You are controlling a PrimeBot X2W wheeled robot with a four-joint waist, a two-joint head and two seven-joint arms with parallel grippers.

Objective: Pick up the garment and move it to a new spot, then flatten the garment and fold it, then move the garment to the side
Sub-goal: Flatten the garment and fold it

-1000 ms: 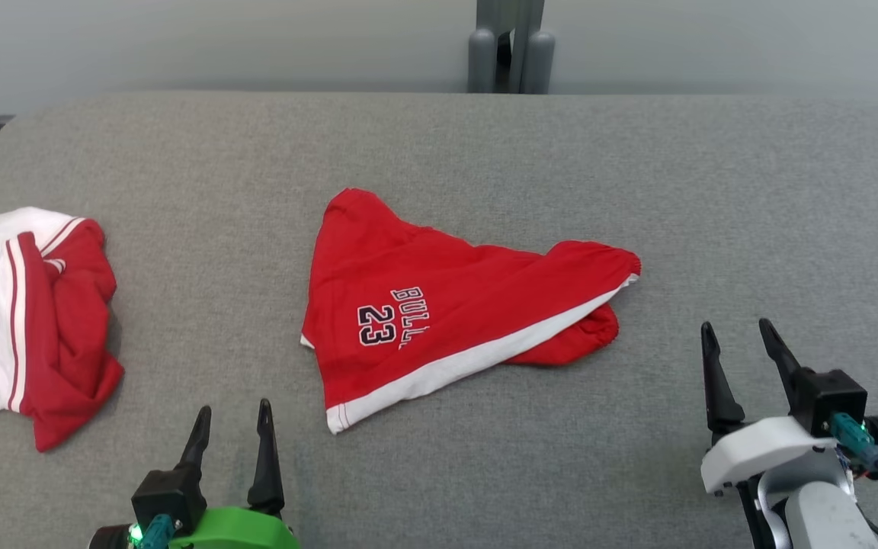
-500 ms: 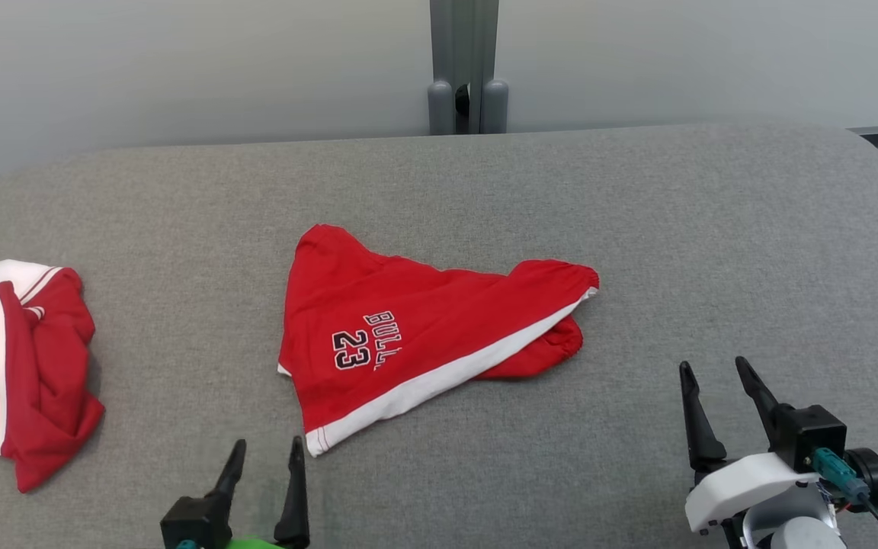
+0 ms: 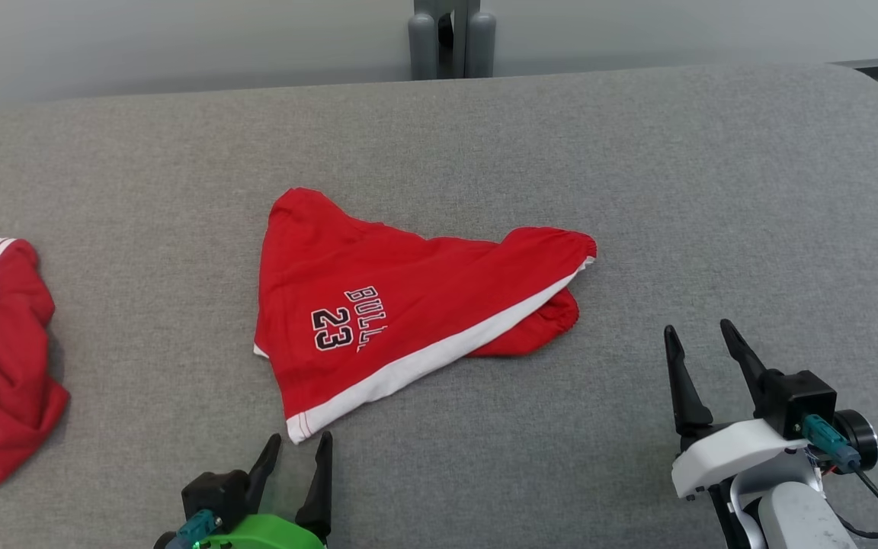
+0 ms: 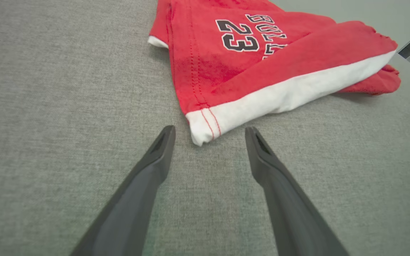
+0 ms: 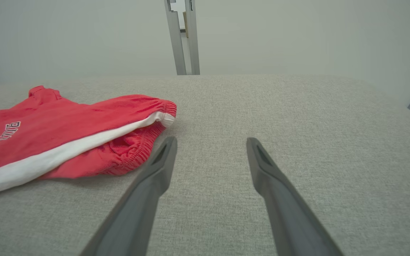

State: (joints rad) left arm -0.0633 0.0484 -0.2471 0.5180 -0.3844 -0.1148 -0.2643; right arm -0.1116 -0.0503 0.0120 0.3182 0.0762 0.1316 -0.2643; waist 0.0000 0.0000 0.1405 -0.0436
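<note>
Head view: you are seeing the red garment [image 3: 408,305] lying folded over itself mid-way across the grey surface [image 3: 675,152], lettering reading "BULL" above "23".
Left wrist view: your left gripper [image 4: 208,131] is standing spread and empty, with the white hem corner [image 4: 202,128] lying just off its tips.
Right wrist view: your right gripper [image 5: 210,140] is standing spread and empty, beside the elastic waistband [image 5: 137,149].

left claw [image 3: 299,438]: green housing [image 3: 256,532] | right claw [image 3: 698,328]: white housing [image 3: 721,451], teal plug [image 3: 822,436]
</note>
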